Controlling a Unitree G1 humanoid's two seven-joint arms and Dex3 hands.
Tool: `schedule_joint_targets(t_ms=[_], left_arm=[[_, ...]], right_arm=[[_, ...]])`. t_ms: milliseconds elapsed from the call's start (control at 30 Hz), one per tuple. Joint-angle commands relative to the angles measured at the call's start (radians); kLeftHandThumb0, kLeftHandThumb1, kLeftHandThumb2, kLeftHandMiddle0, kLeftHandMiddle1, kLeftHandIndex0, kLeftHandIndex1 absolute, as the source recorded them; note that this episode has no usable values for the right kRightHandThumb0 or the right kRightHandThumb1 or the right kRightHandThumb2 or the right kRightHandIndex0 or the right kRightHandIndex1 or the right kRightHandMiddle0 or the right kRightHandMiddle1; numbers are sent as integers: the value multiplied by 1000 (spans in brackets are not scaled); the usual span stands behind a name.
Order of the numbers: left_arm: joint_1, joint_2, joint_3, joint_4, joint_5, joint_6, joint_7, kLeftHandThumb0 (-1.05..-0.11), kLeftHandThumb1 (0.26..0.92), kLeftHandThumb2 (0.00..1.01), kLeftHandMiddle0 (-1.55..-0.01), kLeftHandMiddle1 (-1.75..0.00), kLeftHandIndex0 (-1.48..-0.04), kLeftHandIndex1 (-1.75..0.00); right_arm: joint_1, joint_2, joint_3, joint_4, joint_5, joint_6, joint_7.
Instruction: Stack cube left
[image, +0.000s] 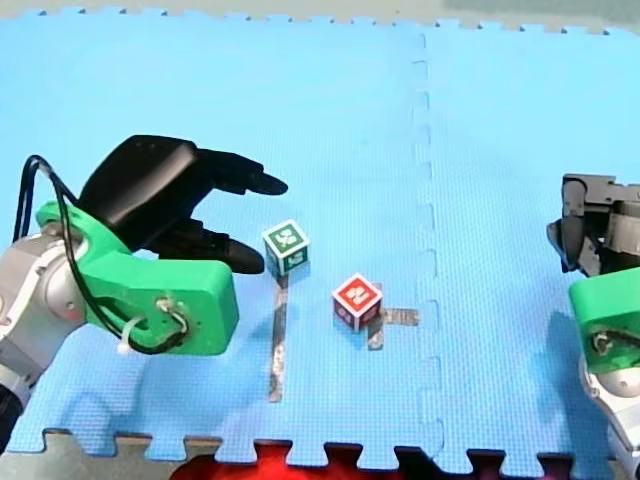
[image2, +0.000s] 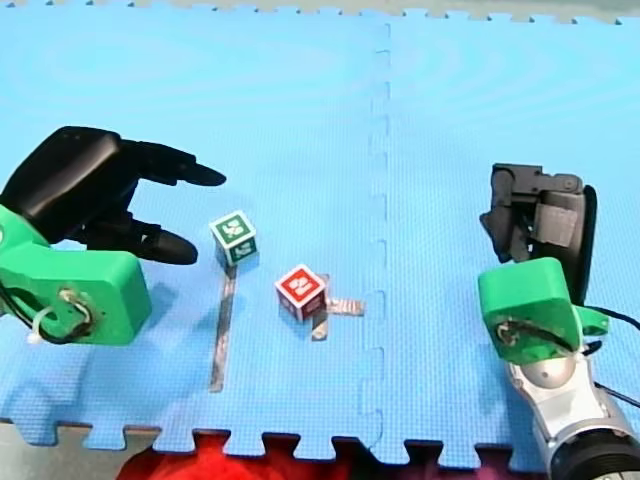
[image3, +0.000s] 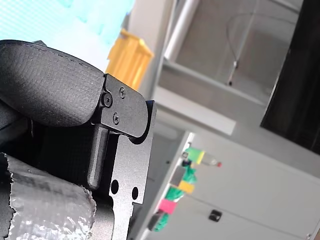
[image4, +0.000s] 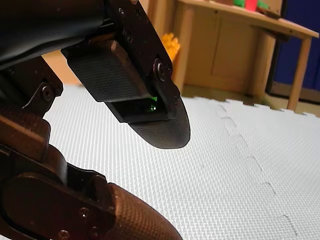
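Note:
A green cube (image: 286, 247) with a white mark sits on the blue foam mat (image: 330, 110). A red cube (image: 357, 300) stands apart from it, a little nearer and to the right. My left hand (image: 268, 224) reaches in from the left, just left of the green cube. Its black fingertips (image: 272, 185) lie on either side of the cube's left face and are not touching it. My right hand (image2: 530, 215) hovers over the mat at the far right, well away from both cubes, holding nothing.
Two grey tape strips lie on the mat: a long one (image: 277, 345) running toward me from the green cube and a short one (image: 395, 318) beside the red cube. A jigsaw seam (image: 425, 200) runs down the mat. The mat's front edge (image: 300, 448) is close.

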Motion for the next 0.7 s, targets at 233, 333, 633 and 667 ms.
schedule_joint_targets(t_ms=[233, 333, 633, 667], left_arm=[[-99, -75, 102, 375, -185, -118, -52, -786, 692, 0, -725, -1650, -974, -21], [-110, -76, 99, 402, -184, -129, -52, -761, 688, 0, -725, -1642, -974, -17], [-139, -80, 88, 488, -176, -152, -71, -707, 682, 0, -682, -1745, -957, -4], [-143, -79, 85, 495, -172, -145, -77, -705, 683, 1, -667, -1746, -938, -1]], right_arm=[[-1, -20, -8, -4, 6, 1, 5], [-2, -22, -8, -3, 5, -5, 4], [0, -25, -9, -3, 7, -17, 10], [1, -25, -9, -2, 6, -19, 9]])
